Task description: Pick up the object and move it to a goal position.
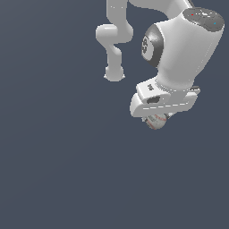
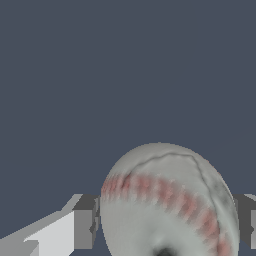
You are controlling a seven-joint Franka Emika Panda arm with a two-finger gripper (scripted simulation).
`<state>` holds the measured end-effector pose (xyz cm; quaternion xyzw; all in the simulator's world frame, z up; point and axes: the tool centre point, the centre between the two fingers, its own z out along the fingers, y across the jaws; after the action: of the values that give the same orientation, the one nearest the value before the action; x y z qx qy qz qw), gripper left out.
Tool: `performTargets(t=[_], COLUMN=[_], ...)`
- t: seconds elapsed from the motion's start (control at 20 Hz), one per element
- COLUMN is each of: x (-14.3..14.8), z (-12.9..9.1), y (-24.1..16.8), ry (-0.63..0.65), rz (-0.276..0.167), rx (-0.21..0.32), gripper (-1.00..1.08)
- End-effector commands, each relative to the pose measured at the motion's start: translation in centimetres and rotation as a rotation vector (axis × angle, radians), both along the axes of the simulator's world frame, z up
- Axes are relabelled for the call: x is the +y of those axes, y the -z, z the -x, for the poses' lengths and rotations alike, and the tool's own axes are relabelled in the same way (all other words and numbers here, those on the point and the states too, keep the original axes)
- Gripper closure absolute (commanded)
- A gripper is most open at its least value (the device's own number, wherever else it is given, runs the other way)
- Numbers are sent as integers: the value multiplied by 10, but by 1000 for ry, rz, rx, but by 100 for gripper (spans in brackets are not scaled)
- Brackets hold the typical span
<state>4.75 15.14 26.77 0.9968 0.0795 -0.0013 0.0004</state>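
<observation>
The object, an off-white baseball (image 2: 167, 205) with a red stitched seam, fills the space between my two grey fingers (image 2: 85, 222) in the wrist view; both pads press its sides. From the exterior view only the lower part of the ball (image 1: 156, 121) peeks out beneath the white hand, toward the exterior view's right. My gripper (image 1: 156, 120) is shut on the ball, its fingers mostly hidden by the hand body. Whether the ball touches the surface I cannot tell.
A plain dark blue-grey surface (image 1: 58, 170) spreads under everything. The white arm links (image 1: 115, 40) rise behind the hand at the upper middle of the exterior view.
</observation>
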Motion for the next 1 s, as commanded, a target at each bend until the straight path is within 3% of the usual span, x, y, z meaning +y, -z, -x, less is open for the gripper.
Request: performTargets(t=[0.0,0.5,0.95], x=[10,44,65], z=[3,10,13], y=[-30,-131,-189], ry=[0,0,1], rz=[0,-1,-1], rx=[-2,-2,-2], gripper=[108,108,108])
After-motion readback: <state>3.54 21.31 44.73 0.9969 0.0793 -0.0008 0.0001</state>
